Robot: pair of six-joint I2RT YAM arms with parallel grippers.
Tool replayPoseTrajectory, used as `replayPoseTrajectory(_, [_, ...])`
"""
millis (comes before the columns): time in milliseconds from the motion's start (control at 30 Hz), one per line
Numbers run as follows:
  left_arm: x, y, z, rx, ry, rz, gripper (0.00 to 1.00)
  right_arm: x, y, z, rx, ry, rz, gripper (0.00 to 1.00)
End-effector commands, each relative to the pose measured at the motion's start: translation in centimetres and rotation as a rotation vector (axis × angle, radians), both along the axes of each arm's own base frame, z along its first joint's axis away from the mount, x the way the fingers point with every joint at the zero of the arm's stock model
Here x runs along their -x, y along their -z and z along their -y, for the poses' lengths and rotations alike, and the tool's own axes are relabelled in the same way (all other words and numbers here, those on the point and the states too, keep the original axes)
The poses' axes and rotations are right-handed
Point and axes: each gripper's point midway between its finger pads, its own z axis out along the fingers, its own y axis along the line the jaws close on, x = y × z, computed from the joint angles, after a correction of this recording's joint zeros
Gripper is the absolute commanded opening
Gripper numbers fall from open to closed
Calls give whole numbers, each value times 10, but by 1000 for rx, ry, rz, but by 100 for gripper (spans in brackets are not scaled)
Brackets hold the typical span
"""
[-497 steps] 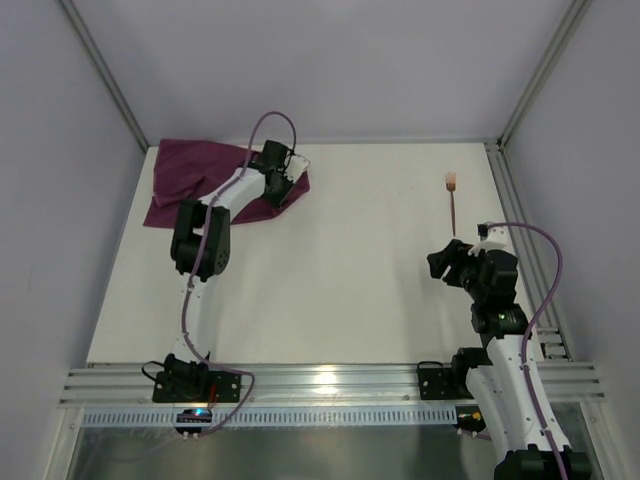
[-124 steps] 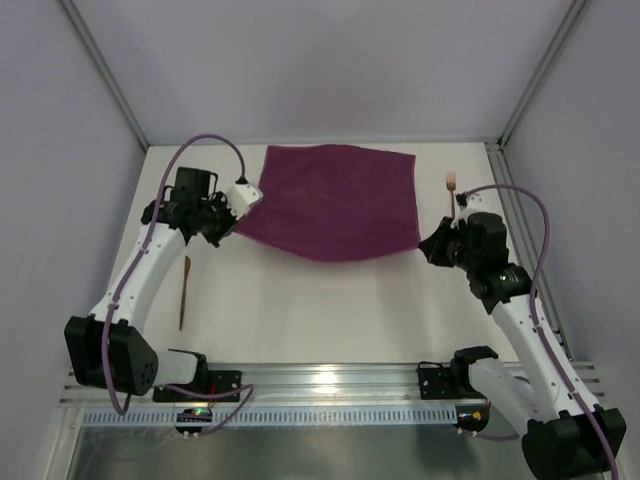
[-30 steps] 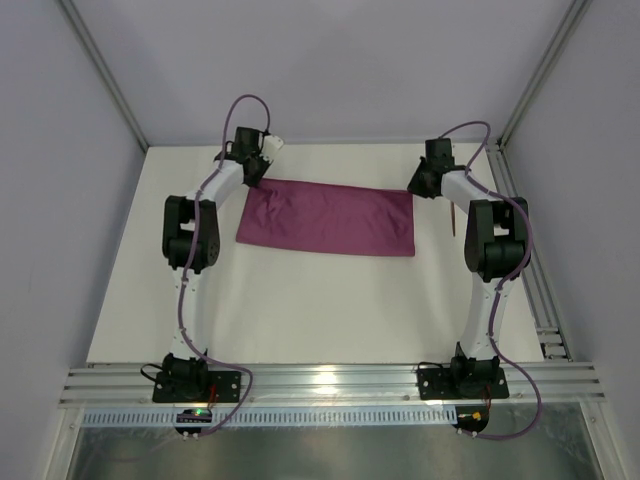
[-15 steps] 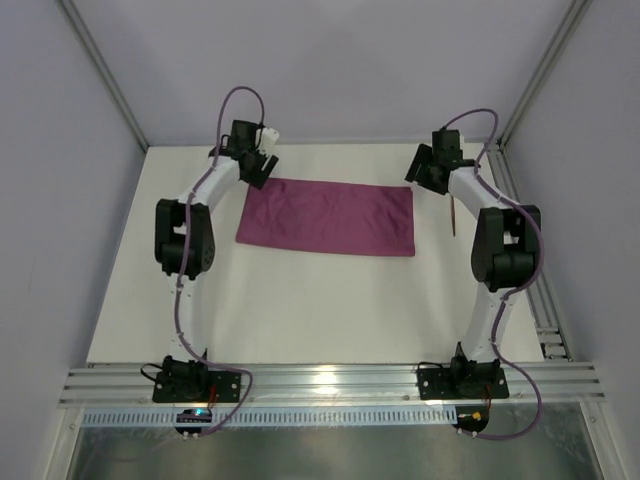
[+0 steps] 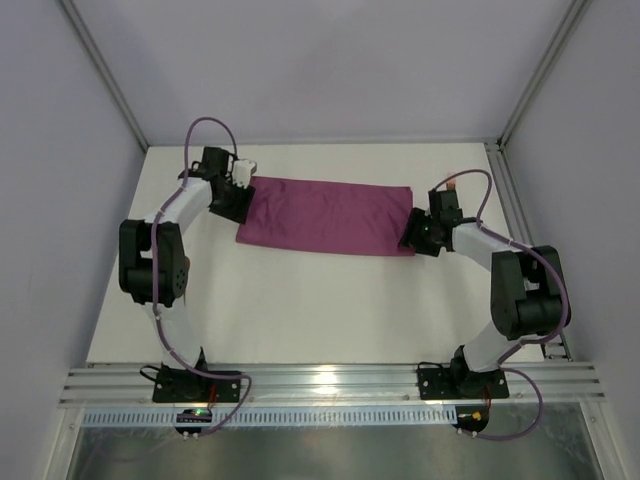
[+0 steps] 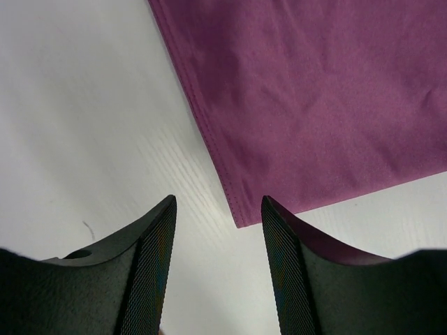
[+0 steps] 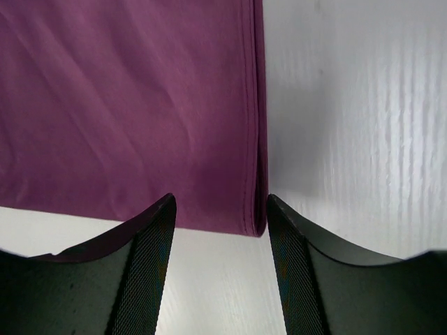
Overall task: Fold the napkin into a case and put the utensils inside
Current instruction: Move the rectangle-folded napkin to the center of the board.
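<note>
The maroon-purple napkin [image 5: 326, 217] lies flat on the table as a wide two-layer rectangle. My left gripper [image 5: 234, 203] hovers at its left end, open. In the left wrist view the napkin [image 6: 314, 98] ends in a corner just ahead of the open gripper [image 6: 218, 269], with bare table between the pads. My right gripper [image 5: 417, 238] hovers open at the right near corner. There the napkin [image 7: 126, 105] shows its doubled edge ahead of the empty gripper [image 7: 220, 269]. One copper utensil's end [image 5: 451, 182] peeks out behind the right arm.
The white table [image 5: 320, 310] is bounded by an aluminium rail [image 5: 320, 380] at the near edge and a frame rail [image 5: 515, 200] along the right. Grey walls enclose the back and sides. Both arms' cables loop above the forearms.
Both grippers were shut at the napkin's far corners a second ago. They have opened, let the cloth go and drawn back toward its near corners. The napkin stays flat.
</note>
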Motion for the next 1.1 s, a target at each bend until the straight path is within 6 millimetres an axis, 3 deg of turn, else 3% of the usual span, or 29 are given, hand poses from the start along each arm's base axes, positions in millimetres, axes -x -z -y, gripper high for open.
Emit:
replayPoseTrajectory(0, [9, 6, 6, 97, -28, -46, 54, 0, -7, -5, -17, 4, 55, 59])
replayPoseTrajectory(233, [26, 28, 4, 96, -29, -92, 46, 29, 18, -4, -20, 0, 8, 55])
replayPoseTrajectory(400, [26, 44, 3, 95, -49, -115, 44, 27, 18, -5, -31, 8, 19, 42])
replayPoseTrajectory(767, [33, 60, 3, 94, -57, -164, 21, 30, 17, -7, -44, 7, 16, 33])
replayPoseTrajectory(900, [33, 64, 2, 88, -69, -171, 2, 31, 19, -6, -37, 6, 11, 22])
replayPoseTrajectory(967, [37, 66, 1, 81, -66, -182, 0, 32, 19, -6, -35, 1, 11, 11])
replayPoseTrajectory(1067, [48, 66, -2, 66, -52, -193, 0, 36, 18, -6, -30, -16, 1, 4])
